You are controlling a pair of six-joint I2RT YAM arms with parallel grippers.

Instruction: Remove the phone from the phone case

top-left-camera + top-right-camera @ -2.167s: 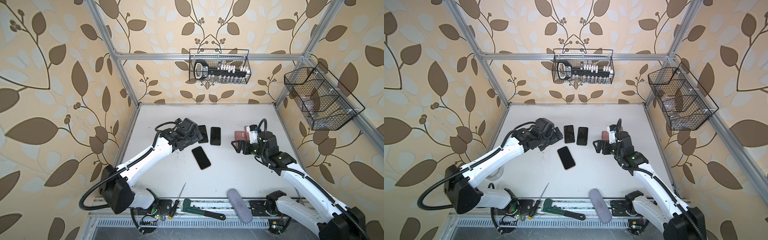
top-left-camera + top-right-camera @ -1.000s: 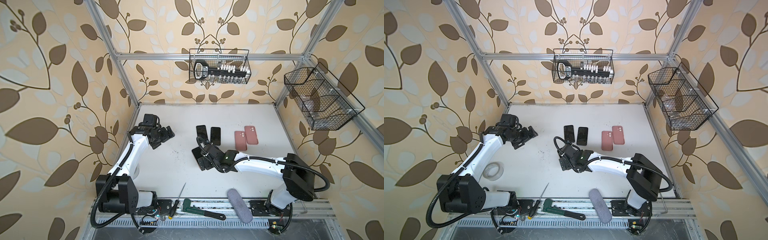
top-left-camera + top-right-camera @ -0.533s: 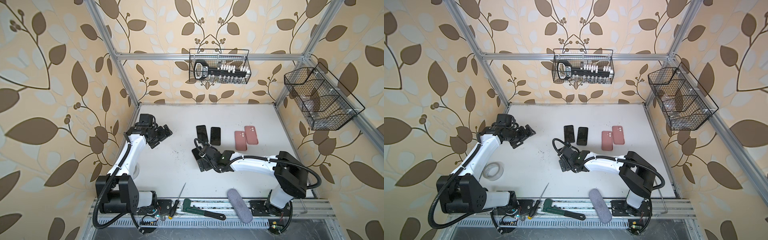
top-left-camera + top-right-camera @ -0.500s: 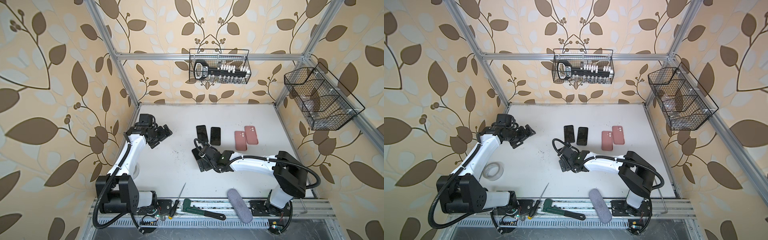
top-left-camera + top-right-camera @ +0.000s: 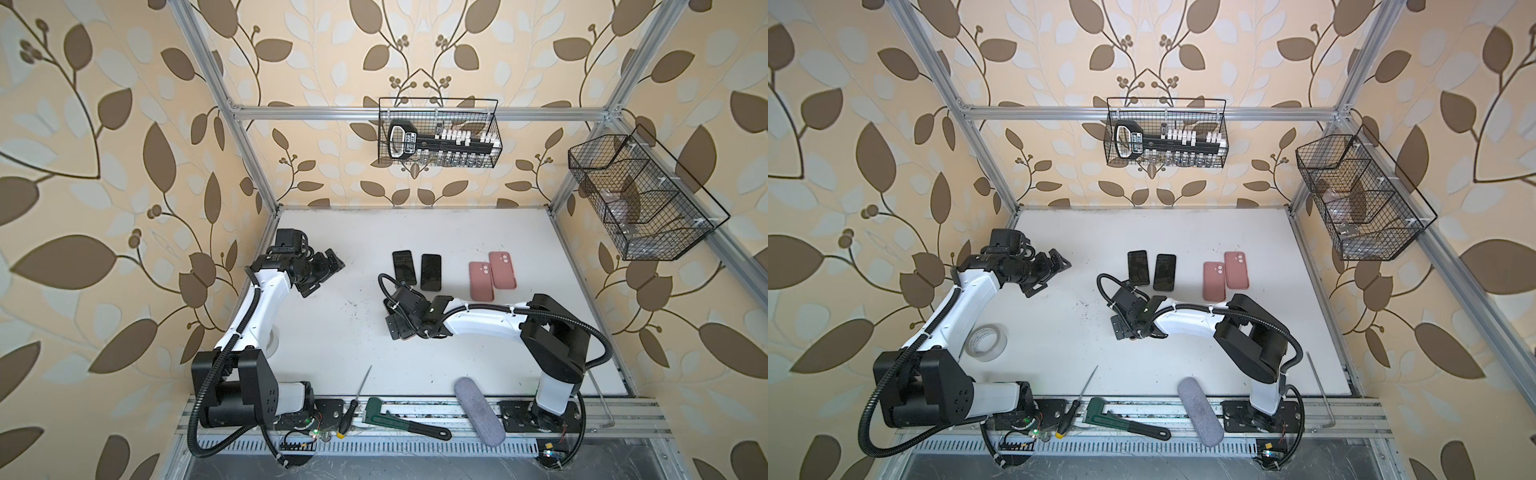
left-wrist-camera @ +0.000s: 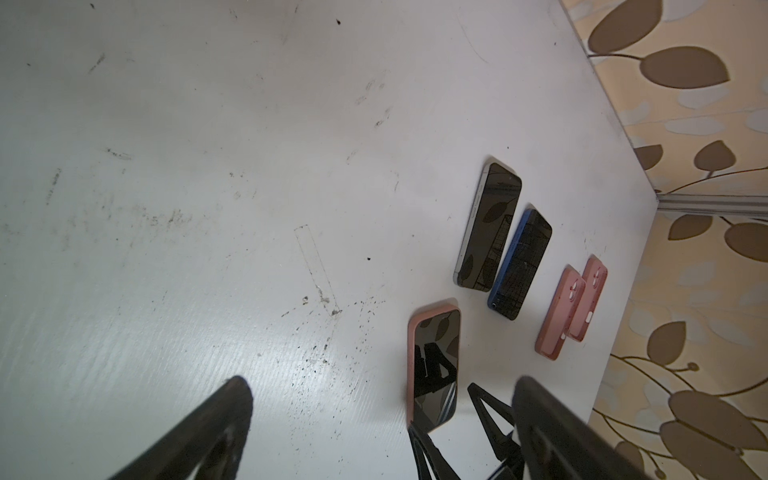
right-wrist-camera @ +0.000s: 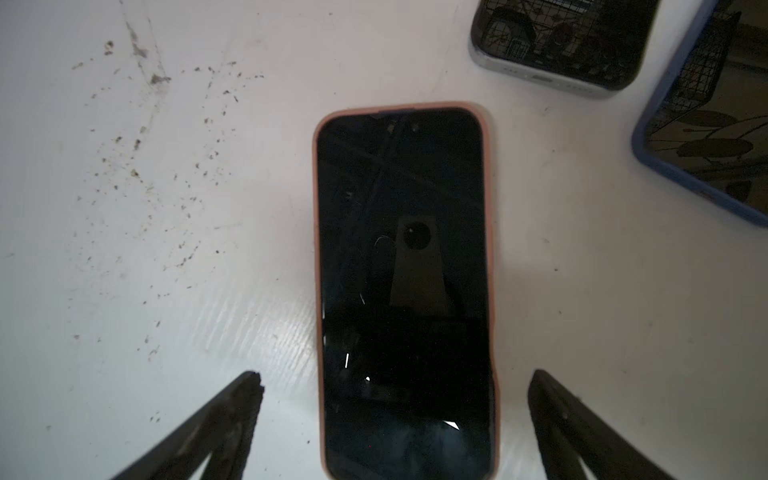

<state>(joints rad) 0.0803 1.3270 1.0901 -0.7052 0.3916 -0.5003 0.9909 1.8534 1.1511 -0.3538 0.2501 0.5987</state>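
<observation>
A black-screened phone (image 7: 403,232) lies face up on the white table in its pink phone case (image 7: 316,249). In the left wrist view the same phone (image 6: 434,365) lies ahead. My right gripper (image 7: 395,378) is open and hangs just over the phone's near end. One finger stands on each side of the phone, clear of the case. In both top views the right gripper (image 5: 399,326) (image 5: 1123,326) covers most of the phone. My left gripper (image 5: 324,270) (image 6: 380,386) is open and empty, far off near the left wall.
A bare phone, a phone in a blue case and two empty pink cases (image 5: 481,280) (image 5: 503,270) lie behind the right gripper. A tape roll (image 5: 986,341) sits by the left arm. A screwdriver (image 5: 353,405), a wrench (image 5: 403,422) and a grey pad (image 5: 478,411) lie along the front rail.
The left gripper has pulled away from the phones towards the left wall. The right arm has swung from the pink cases to over the cased phone and barely moved in the last second.
</observation>
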